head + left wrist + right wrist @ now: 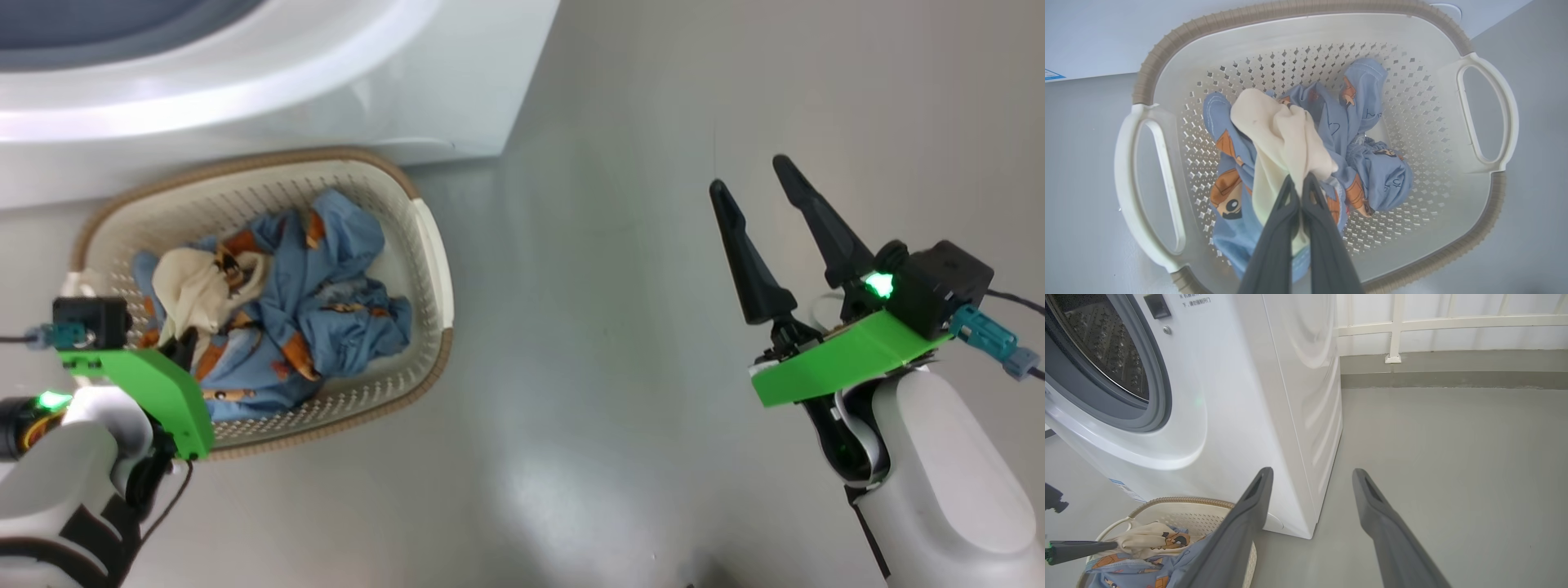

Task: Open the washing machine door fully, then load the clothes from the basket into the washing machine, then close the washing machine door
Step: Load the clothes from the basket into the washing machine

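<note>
The left tool (1300,179) is pressed together, its two dark fingers (1274,245) pinching a fold of the cream cloth (1278,130), which rises from the heap up to the fingertips. Under and around that cloth lie the blue garments (1367,106) with orange prints, crumpled together in the middle of the basket (1412,61). All the clothes are inside the basket, touching its perforated floor and left wall. The basket stands on the grey floor (612,327), just in front of the washing machine (1241,396), whose lower front edge lies on the basket's far side.

The right tool (749,175) hangs over bare floor, well apart from the basket to its right, its fingers spread wide and holding nothing. In the right wrist view, the machine's round opening shows the grey gasket (1155,388) and the steel drum (1106,347) behind it.
</note>
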Controlling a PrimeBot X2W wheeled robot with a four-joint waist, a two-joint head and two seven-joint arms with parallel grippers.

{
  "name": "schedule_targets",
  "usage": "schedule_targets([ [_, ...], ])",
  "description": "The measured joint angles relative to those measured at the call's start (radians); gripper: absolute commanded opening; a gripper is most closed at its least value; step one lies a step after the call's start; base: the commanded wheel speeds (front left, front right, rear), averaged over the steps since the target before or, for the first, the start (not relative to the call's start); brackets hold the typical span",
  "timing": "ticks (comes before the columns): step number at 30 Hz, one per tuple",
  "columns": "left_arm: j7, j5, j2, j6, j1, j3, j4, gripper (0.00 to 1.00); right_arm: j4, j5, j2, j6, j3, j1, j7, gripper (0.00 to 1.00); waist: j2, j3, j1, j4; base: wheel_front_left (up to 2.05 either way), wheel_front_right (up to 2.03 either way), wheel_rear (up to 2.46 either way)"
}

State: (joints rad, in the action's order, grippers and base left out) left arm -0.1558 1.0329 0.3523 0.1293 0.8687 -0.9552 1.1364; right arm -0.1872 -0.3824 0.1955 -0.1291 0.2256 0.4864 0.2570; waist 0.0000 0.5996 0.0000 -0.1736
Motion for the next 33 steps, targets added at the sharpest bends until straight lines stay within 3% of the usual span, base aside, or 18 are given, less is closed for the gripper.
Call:
schedule_targets([
  [16, -0.092, 0.048, 0.017, 0.000, -0.093, -0.014, -0.066, 0.00, -0.021, -0.023, 0.026, 0.000, -0.034, -0.118, 0.000, 1.00, 0.0000, -0.169, 0.0000, 0.035, 0.00, 0.00, 0.00],
  [24, -0.092, -0.064, 0.046, -0.002, -0.174, 0.167, -0.186, 0.00, -0.027, -0.025, 0.034, 0.000, -0.057, -0.182, 0.000, 1.00, 0.0000, -0.250, 0.0000, 0.044, 0.00, 0.00, 0.00],
  [33, -0.092, -0.261, 0.043, -0.038, -0.384, 0.419, -0.407, 0.00, -0.035, -0.029, 0.049, 0.000, -0.081, -0.261, 0.000, 1.00, 0.0000, -0.339, 0.0000, 0.056, 0.00, 0.00, 0.00],
])
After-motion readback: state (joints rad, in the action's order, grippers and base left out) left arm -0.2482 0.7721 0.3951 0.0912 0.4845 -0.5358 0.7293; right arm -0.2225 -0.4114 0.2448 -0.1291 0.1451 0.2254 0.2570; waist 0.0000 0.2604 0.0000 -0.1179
